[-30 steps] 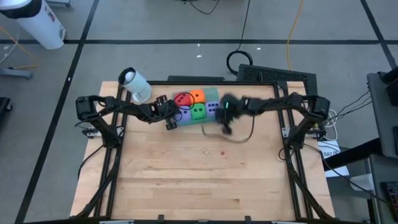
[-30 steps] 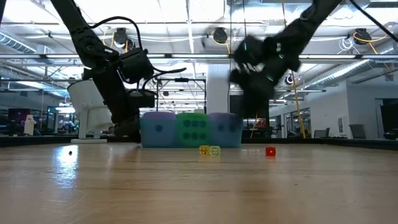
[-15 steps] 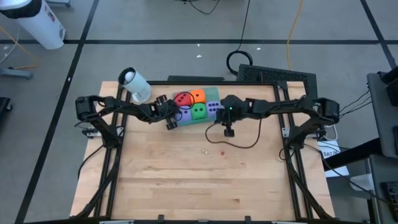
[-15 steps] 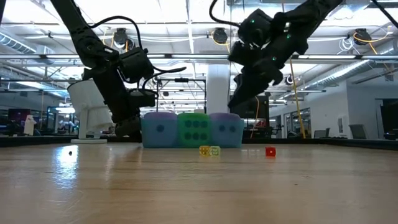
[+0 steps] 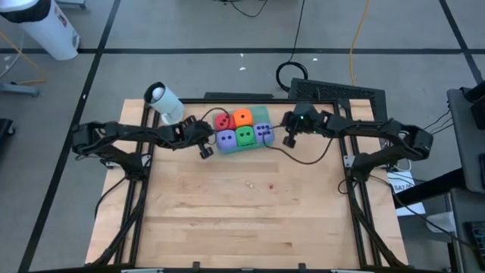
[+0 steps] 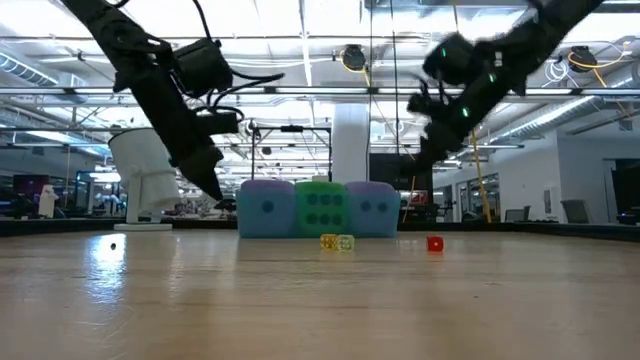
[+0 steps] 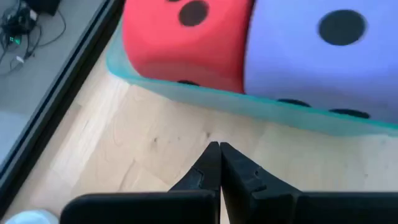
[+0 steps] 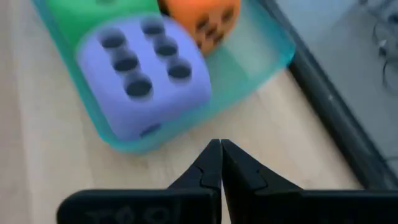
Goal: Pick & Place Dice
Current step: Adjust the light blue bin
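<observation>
On the teal tray sit all five dice; my left gripper and right gripper are moving beside and above it, fingers pressed together, holding nothing.

The low view hides the red die and orange die.

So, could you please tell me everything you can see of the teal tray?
The teal tray is flat, translucent, plastic-looking, with a low rim and rounded corners. It lies flat on the wooden table near the far edge and holds five dice; one corner beside the orange die is bare. Both shut hands are moving just outside it, not touching.
</observation>
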Tool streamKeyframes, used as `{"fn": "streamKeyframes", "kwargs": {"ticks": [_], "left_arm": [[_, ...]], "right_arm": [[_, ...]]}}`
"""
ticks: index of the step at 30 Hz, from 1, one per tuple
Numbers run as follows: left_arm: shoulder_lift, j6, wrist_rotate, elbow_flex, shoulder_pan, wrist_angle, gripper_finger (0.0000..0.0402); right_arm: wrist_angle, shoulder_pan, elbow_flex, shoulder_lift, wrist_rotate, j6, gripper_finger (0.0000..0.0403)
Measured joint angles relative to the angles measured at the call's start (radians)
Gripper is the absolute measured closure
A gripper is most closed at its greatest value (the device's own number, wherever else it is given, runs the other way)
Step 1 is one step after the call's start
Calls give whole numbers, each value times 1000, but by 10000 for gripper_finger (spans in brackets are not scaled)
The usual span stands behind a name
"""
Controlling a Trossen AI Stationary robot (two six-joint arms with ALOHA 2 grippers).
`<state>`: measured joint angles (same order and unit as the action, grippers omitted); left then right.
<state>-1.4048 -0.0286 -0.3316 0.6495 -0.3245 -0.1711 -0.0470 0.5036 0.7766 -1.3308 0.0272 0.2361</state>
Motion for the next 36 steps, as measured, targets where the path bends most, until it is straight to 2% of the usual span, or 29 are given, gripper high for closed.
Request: {"fn": "streamKeyframes", "kwargs": {"ticks": [4, 7, 17, 29, 32, 36], "left_arm": [[-13, 65, 2, 0, 0, -43, 399], [-45, 109, 11, 1, -5, -33, 398], [-159, 188, 34, 14, -37, 12, 399], [-211, 141, 42, 54, -36, 31, 400], [-212, 144, 7, 54, -38, 21, 400], [-211, 156, -15, 54, -38, -8, 397]], "right_arm": [[136, 38, -107, -48, -11, -69, 403], [229, 48, -155, -86, -82, -120, 403], [495, -48, -198, -242, -108, -159, 403], [517, -150, -197, -239, -105, -206, 403], [515, -156, -197, -239, -109, -209, 403], [422, -161, -197, -192, -109, -188, 403]]}}
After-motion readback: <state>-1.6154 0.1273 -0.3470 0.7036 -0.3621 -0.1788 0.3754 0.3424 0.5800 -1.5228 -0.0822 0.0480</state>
